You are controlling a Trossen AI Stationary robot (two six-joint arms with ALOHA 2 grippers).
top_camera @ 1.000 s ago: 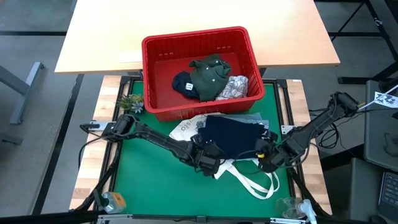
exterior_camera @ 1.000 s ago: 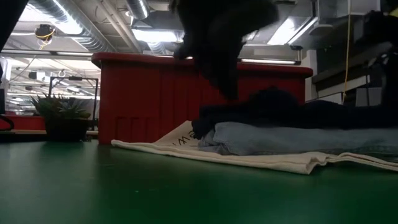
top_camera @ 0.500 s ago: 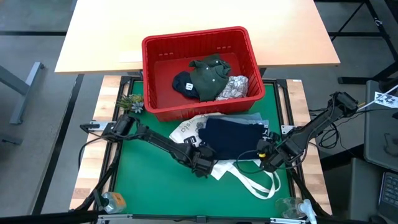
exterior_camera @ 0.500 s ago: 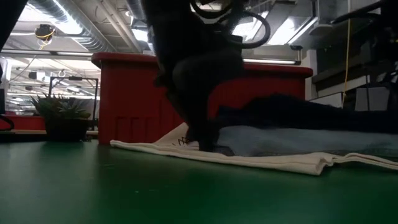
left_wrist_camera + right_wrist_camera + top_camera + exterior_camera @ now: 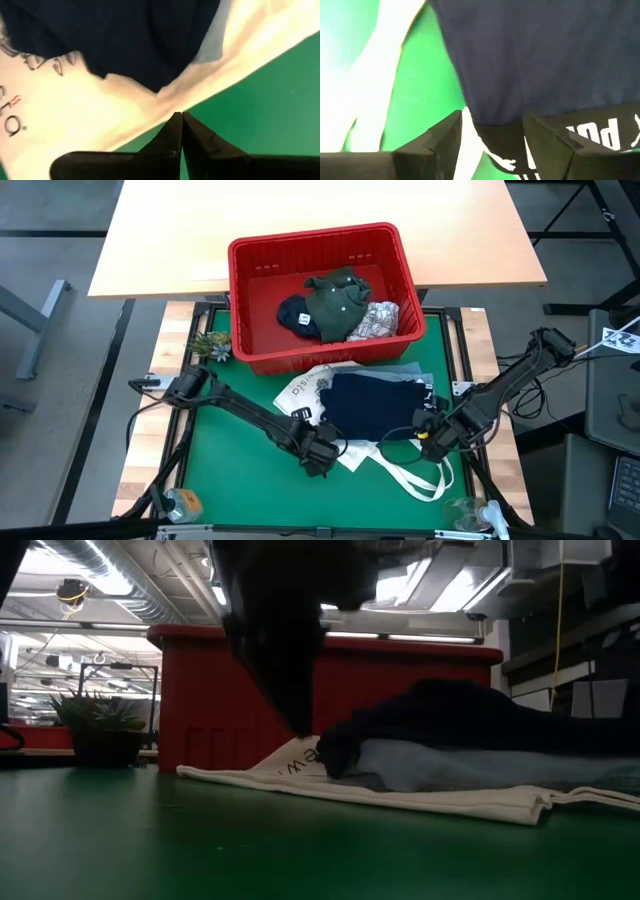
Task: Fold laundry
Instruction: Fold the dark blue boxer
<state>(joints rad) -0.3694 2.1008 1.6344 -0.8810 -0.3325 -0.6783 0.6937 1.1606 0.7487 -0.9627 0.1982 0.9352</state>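
My left gripper (image 5: 318,457) is pinched shut on nothing, over the tote bag (image 5: 300,388) at about seven o'clock of the navy garment (image 5: 370,402). My right gripper (image 5: 432,436) stands half open at that garment's four o'clock corner, its edge between my fingers (image 5: 440,145) but ungripped. The navy piece lies on the denim (image 5: 470,765) — the olive garment (image 5: 335,298) and printed one (image 5: 375,320) wait in the red basket (image 5: 250,260). The risk, I judge: closing could snag a tote handle (image 5: 415,480) and drag the whole pile.
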